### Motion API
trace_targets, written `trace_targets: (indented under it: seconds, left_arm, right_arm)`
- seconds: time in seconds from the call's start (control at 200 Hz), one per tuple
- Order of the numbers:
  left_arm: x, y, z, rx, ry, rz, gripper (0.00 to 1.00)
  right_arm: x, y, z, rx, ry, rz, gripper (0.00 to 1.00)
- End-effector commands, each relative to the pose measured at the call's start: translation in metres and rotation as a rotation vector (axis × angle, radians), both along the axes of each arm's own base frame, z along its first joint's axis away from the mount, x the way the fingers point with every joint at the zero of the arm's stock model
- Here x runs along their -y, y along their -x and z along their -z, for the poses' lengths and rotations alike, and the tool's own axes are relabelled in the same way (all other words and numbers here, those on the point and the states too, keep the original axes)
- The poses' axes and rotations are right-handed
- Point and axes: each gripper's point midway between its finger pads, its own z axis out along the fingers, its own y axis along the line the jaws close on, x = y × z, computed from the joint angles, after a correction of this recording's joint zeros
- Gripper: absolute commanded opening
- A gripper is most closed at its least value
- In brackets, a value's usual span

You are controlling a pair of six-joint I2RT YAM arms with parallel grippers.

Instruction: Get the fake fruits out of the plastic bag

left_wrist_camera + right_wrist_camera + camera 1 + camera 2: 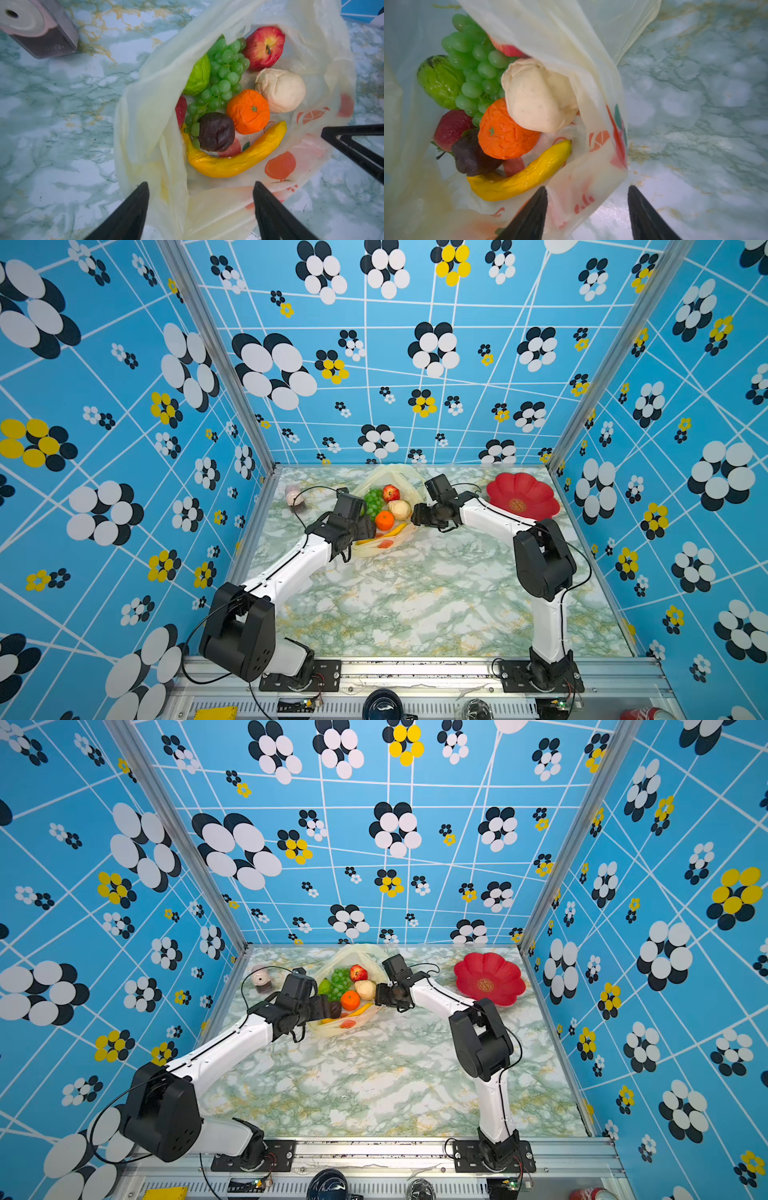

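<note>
hovering at the mouth of the bag (pixel 149 124), we hold nothing. the left fingers (pixel 133 216) stand wide, with a loose fold of the bag's wall lying in the gap between them. the right fingers (pixel 529 216) are spread too, on the opposite side, with the bag's edge reaching into their gap and bare bench (pixel 695 104) beyond. neither pair looks pinched on the film.

we judge the step in hand to be the first pick: the mouth gapes, and every fruit we can see lies inside the bag, none out on the bench.

just ahead of the left fingertips lies the banana (pixel 232 160), curved across our reach. beyond it sit the dark piece (pixel 216 132) and the orange (pixel 248 112), then the grapes (pixel 224 74), the green ball (pixel 197 76) and the bulb (pixel 280 89). the apple (pixel 264 47) is farthest. a strawberry (pixel 180 110) shows half hidden by the bag wall beside the dark piece. from the right fingers the banana's tip is also the nearest fruit.

the next move, we think, calls for one pair to clear the film, drop through the mouth and close across a single fruit, likely the banana. the thin film may lift with it, so the other pair could pin the bag.
</note>
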Motion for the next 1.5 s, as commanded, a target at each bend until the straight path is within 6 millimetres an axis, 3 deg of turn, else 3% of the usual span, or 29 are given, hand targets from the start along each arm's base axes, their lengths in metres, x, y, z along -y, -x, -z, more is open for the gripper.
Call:
trace_targets:
  seconds: [0.0,0.02,0.04,0.135,0.295,0.5,0.585,0.685,0.75,0.765,0.835,0.905,0.985,1.095,1.195,1.21,1.26,1.409,1.419,1.494]
  left_arm:
    - [-0.023,-0.003,0.019,-0.120,-0.213,-0.052,0.84]
    - [-0.024,-0.006,0.020,-0.127,-0.230,-0.056,0.84]
    - [-0.025,-0.010,0.021,-0.135,-0.248,-0.064,0.85]
    - [-0.029,-0.024,0.031,-0.169,-0.315,-0.080,0.90]
    - [-0.038,-0.045,0.051,-0.236,-0.398,-0.112,0.88]
    - [-0.064,-0.053,0.057,-0.235,-0.371,-0.197,0.60]
    - [-0.074,-0.049,0.059,-0.233,-0.337,-0.221,0.46]
    - [-0.090,-0.042,0.074,-0.272,-0.316,-0.254,0.29]
    - [-0.098,-0.037,0.069,-0.251,-0.279,-0.275,0.19]
    - [-0.100,-0.035,0.068,-0.247,-0.272,-0.281,0.17]
    - [-0.106,-0.030,0.066,-0.225,-0.233,-0.301,0.06]
    - [-0.105,-0.029,0.059,-0.174,-0.189,-0.293,0.00]
    - [-0.097,-0.029,0.050,-0.131,-0.144,-0.270,0.00]
    - [-0.070,-0.033,0.039,-0.076,-0.072,-0.181,0.00]
    - [-0.041,-0.034,0.030,-0.041,-0.057,-0.100,0.00]
    - [-0.037,-0.034,0.029,-0.038,-0.056,-0.093,0.00]
    - [-0.028,-0.034,0.028,-0.031,-0.045,-0.066,0.00]
    - [-0.022,-0.028,0.031,-0.010,-0.037,-0.037,0.00]
    - [-0.023,-0.028,0.031,-0.008,-0.038,-0.037,0.00]
    - [-0.028,-0.026,0.030,0.011,-0.051,-0.047,0.00]
  right_arm:
    - [-0.010,0.000,0.014,-0.031,-0.025,0.008,0.63]
    - [-0.010,0.000,0.015,-0.032,-0.024,0.007,0.63]
    - [-0.016,-0.007,0.003,-0.007,-0.039,0.005,0.64]
    - [-0.018,-0.005,0.003,-0.007,-0.039,0.001,0.63]
    - [-0.019,-0.002,0.005,-0.009,-0.033,-0.009,0.60]
    - [-0.012,-0.003,0.010,0.000,0.005,-0.008,0.45]
    - [-0.009,-0.006,0.015,0.005,0.039,-0.006,0.37]
    - [-0.005,-0.012,0.019,0.010,0.071,-0.004,0.32]
    - [-0.003,-0.020,0.014,0.022,0.076,-0.002,0.30]
    - [-0.002,-0.021,0.026,0.003,0.089,-0.003,0.30]
    - [0.000,-0.029,0.028,0.005,0.110,-0.003,0.29]
    - [-0.001,-0.035,0.027,0.004,0.121,-0.017,0.28]
    - [-0.005,-0.038,0.020,0.009,0.114,-0.032,0.27]
    - [-0.007,-0.037,0.004,0.029,0.096,-0.039,0.34]
    - [-0.005,-0.030,-0.012,0.039,0.085,-0.049,0.49]
    - [-0.004,-0.028,-0.025,0.058,0.074,-0.050,0.51]
    - [0.000,-0.021,-0.039,0.072,0.067,-0.052,0.59]
    - [0.021,0.010,-0.075,0.118,0.056,-0.050,0.74]
    - [0.025,0.015,-0.068,0.102,0.065,-0.051,0.74]
    - [0.046,0.034,-0.075,0.111,0.076,-0.027,0.76]
